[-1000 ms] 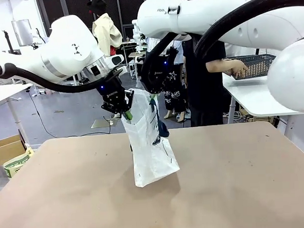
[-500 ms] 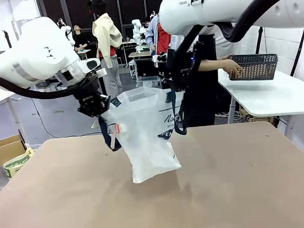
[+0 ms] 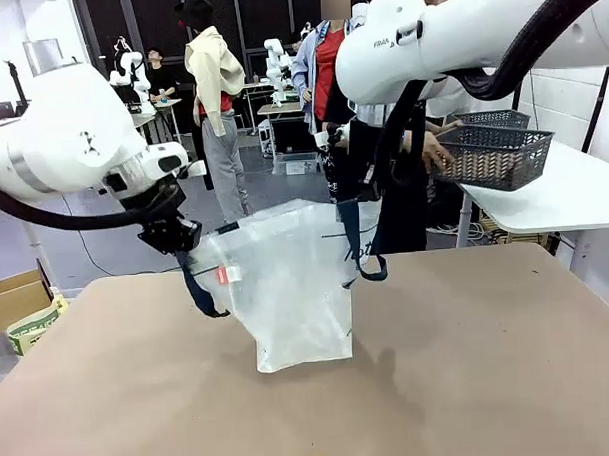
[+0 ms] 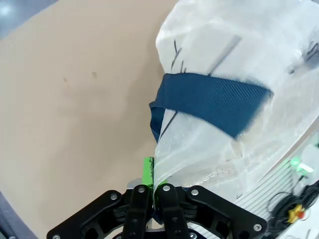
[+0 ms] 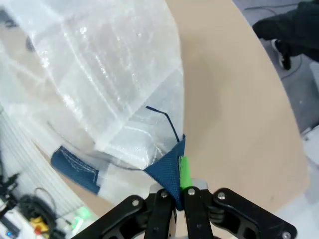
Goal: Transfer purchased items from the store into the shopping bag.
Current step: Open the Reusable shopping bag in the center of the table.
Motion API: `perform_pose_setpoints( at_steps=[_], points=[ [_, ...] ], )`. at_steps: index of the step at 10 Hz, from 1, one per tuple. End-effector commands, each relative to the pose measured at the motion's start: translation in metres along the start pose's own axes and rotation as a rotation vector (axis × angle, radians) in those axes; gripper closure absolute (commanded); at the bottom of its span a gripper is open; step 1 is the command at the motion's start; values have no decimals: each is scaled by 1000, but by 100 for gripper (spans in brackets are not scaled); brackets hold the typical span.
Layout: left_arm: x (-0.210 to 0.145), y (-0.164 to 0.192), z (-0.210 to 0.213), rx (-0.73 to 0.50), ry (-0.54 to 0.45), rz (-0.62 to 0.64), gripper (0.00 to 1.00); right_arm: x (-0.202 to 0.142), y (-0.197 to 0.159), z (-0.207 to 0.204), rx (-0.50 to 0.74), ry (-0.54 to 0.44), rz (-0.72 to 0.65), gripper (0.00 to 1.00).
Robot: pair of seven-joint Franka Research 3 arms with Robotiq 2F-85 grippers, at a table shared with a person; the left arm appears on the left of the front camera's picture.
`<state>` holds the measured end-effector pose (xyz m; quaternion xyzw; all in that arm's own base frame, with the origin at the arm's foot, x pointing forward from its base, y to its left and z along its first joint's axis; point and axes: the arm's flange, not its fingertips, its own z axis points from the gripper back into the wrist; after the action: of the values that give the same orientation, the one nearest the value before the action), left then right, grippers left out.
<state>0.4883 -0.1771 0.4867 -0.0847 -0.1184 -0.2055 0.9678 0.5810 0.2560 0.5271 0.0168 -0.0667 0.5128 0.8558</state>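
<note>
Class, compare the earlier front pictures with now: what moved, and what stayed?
The left gripper and right gripper drew apart sideways, stretching the shopping bag mouth wide. The person's hand brought the basket nearer, towards the bag. Unchanged: both grippers shut on the bag's top, its bottom on the table.

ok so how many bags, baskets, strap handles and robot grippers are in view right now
shopping bag: 1
baskets: 2
navy strap handles: 2
grippers: 2 (left gripper, right gripper)
total: 7
</note>
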Motion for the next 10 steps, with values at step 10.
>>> perform_pose_setpoints(
  at_steps=[10],
  points=[
    [16, -11, -5, -28, -42, -202, 100, 21, 29, -1, 19, -21, 45, 100]
  ],
)
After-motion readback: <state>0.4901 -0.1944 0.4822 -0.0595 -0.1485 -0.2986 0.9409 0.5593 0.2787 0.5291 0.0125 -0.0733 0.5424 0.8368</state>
